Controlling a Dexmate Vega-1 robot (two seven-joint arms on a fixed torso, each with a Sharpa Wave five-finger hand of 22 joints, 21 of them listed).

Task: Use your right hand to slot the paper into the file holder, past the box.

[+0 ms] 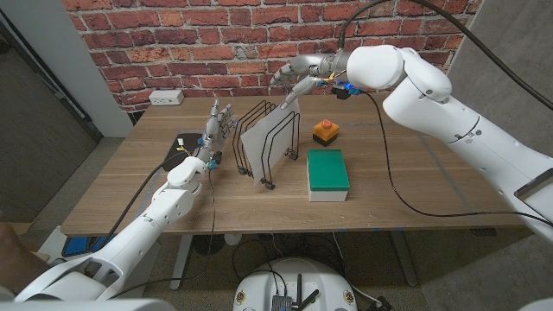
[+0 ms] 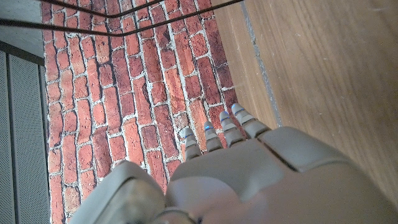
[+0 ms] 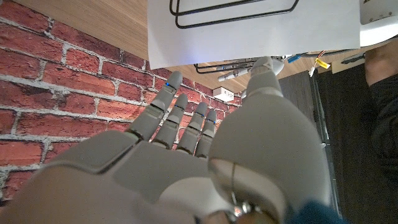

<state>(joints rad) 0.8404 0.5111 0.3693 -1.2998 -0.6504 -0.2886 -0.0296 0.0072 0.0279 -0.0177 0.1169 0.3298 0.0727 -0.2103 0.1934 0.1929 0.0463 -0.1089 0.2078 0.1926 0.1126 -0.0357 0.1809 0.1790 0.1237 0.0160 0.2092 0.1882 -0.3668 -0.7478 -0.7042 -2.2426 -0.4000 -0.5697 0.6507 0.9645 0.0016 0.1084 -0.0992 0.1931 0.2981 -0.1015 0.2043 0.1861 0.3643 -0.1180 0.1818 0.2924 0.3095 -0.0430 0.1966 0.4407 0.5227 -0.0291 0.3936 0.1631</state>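
Judging by its lean, the paper (image 1: 265, 145) is light and floppy; I'd pinch its top edge. It stands in the wire file holder (image 1: 278, 138), at 9 o'clock from the green-topped box (image 1: 327, 173). My right hand (image 1: 298, 76) touches its top corner, grip unclear. My left hand (image 1: 218, 123) stands open. One sheet, one holder, one box, one orange button (image 1: 327, 130).
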